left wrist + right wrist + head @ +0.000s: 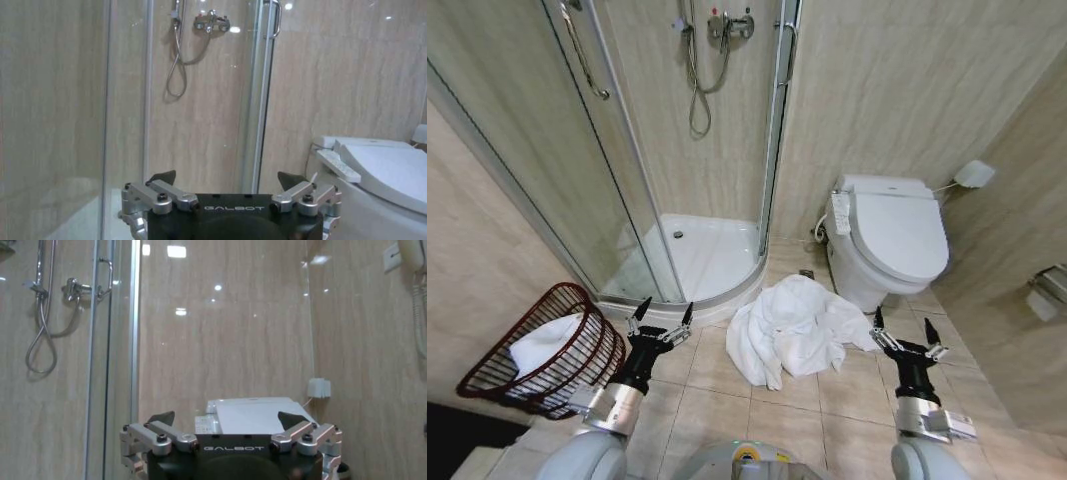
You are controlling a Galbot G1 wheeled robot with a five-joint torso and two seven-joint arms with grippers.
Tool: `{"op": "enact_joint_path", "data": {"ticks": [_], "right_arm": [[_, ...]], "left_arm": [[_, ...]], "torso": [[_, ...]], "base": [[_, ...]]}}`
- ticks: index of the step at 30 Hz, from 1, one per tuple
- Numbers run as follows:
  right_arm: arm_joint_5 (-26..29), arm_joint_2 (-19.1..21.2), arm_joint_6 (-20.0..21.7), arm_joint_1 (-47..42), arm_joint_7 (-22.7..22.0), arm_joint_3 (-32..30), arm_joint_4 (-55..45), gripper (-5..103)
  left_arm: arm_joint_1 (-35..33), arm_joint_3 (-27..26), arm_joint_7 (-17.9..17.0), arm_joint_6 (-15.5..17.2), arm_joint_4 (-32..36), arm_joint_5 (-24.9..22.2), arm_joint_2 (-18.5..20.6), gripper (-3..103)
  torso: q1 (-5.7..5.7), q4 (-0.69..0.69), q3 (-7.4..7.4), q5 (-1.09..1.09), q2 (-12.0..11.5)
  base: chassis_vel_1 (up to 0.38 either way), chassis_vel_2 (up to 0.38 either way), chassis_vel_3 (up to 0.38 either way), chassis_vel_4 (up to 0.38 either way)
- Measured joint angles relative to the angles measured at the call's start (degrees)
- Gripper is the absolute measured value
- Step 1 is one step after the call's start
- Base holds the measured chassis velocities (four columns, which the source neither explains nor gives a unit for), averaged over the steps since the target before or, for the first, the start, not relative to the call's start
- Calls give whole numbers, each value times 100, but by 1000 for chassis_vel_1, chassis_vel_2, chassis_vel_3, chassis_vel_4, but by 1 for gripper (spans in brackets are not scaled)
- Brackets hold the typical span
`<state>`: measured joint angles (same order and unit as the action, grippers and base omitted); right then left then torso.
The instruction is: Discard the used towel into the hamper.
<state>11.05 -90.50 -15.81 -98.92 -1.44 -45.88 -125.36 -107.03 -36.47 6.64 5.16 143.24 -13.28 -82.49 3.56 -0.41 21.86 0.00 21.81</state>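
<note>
- Left gripper [662,313] spread, empty, raised above tan floor tiles [717,385]; right gripper [908,331] likewise spread, empty.
- Used towel [792,328] crumpled on floor between both grippers.
- Hamper [552,350] just left of left gripper, upright near wall, white cloth inside.
- Shower enclosure [627,150] and toilet [892,240] beyond; hamper base hidden.
</note>
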Motion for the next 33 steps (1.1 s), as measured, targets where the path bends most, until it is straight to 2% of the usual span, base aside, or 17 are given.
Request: {"op": "enact_joint_path", "data": {"ticks": [33], "right_arm": [[76,-15,-33,-45,67,-67,26,100]], "left_arm": [[0,0,0,0,0,0,0,99]], "torso": [[-276,0,-471,0,-747]], "base": [[0,0,0,0]]}}
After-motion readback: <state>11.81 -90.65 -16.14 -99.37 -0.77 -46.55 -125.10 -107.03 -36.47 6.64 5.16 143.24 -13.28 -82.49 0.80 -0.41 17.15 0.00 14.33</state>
